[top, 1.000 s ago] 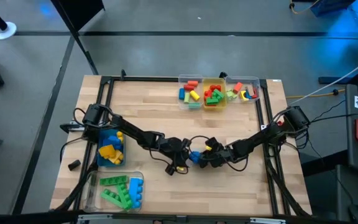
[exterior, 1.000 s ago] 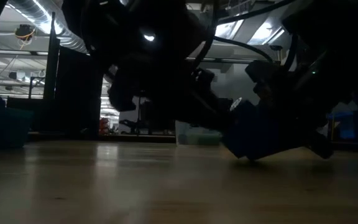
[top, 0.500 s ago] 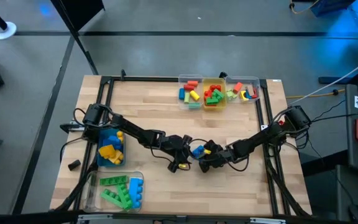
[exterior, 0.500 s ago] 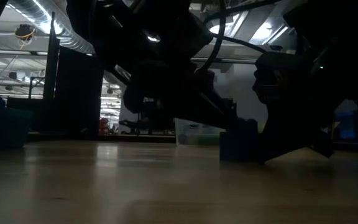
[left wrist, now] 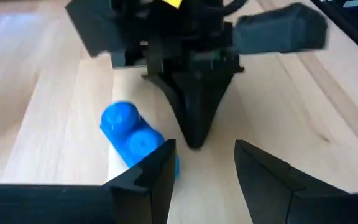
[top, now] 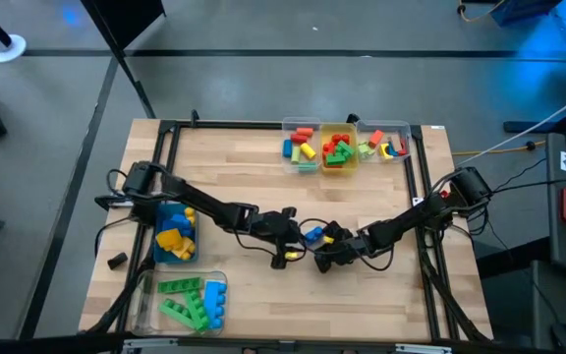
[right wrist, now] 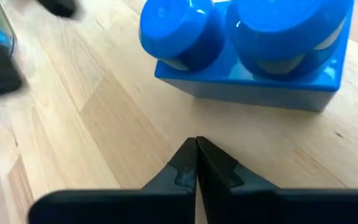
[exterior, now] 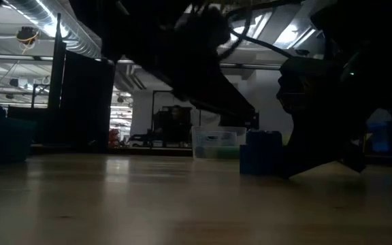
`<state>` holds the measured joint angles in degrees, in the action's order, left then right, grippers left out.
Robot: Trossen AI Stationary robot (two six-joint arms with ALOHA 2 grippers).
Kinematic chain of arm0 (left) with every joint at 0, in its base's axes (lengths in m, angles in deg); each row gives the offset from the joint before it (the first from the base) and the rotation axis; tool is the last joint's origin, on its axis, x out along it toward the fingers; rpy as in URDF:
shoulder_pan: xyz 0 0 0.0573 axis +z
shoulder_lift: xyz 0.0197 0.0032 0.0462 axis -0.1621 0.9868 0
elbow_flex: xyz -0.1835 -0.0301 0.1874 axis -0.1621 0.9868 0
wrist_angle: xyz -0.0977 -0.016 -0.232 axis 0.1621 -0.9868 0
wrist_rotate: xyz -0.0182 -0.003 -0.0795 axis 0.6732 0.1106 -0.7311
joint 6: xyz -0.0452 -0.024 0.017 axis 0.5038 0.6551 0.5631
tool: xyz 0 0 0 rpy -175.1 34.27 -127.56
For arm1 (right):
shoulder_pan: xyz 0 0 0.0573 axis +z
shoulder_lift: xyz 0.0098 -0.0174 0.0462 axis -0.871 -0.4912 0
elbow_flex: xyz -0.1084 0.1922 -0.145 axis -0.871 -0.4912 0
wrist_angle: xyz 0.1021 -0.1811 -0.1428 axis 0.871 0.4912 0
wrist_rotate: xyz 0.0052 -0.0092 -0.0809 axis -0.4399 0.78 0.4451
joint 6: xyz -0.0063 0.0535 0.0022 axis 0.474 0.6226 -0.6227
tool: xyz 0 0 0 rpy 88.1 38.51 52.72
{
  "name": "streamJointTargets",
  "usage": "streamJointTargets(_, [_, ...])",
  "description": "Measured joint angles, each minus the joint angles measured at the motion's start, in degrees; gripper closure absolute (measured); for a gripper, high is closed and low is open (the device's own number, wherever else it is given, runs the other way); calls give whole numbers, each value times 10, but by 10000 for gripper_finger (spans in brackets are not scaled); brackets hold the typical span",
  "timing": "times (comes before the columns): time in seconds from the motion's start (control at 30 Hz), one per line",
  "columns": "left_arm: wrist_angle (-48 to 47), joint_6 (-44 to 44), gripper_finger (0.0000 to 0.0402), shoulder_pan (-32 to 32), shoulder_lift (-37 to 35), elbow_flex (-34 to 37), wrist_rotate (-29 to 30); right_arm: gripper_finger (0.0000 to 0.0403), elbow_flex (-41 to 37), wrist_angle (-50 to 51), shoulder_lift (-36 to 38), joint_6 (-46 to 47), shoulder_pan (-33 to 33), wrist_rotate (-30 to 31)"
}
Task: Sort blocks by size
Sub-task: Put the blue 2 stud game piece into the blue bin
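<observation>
A blue block [top: 312, 234] with two studs stands flat on the table's middle, studs up; it also shows in the low view [exterior: 260, 153]. My left gripper [left wrist: 204, 152] hangs part open well above the table, nothing between its fingers. The block [left wrist: 132, 134] stands below and to the outer side of one of its fingers. My right gripper [right wrist: 196, 142] is shut and points slanting down at the block's long side [right wrist: 247, 93], a short gap away. In the high view both grippers meet at the block: the left gripper [top: 296, 239] on its left, the right gripper [top: 324, 250] on its near right.
Two small clear bins [top: 344, 147] and a yellow one between them, with mixed blocks, stand at the far edge. A blue bin [top: 175, 234] with yellow and blue blocks sits at the left. A clear bin [top: 190, 300] with green and blue blocks sits at the near left. Black frame rails [top: 170, 147] border the tabletop.
The blue block, tilted and off the table a second ago between the two grippers, has come down and now stands flat on its base, a little farther from the near edge. My left gripper has risen and rolled about its own axis, staying part open.
</observation>
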<state>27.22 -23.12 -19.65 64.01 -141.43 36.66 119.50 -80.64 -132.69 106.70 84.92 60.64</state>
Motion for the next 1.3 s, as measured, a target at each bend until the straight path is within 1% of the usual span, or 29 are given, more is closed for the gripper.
streamJointTargets(0.1, [-33,27,247,-2,-18,0,5,389,0,0,0,0,0,1])
streamJointTargets(0.2, [-44,90,247,-2,-20,0,34,389,0,-3,-1,0,1,9])
streamJointTargets(0.3, [-50,154,247,-2,-7,0,64,389,0,-4,-1,0,1,23])
streamJointTargets(0.4, [-47,194,247,-1,9,0,84,389,-1,-6,-2,0,1,33])
streamJointTargets(0.53, [-38,203,247,-2,24,0,86,389,-1,-7,-2,0,1,30])
streamJointTargets(0.67, [-41,194,247,-5,34,0,87,389,-1,12,10,-28,-2,-27])
streamJointTargets(0.87, [-42,165,247,-10,44,1,87,389,-2,117,61,-30,1,-37])
streamJointTargets(1.03, [-41,168,246,-9,47,1,92,389,-2,199,91,-26,1,22])
streamJointTargets(1.2, [-10,169,246,-8,62,0,108,389,-2,208,85,-16,0,110])
streamJointTargets(1.3, [22,169,246,-8,75,0,108,389,-2,202,77,-16,0,132])
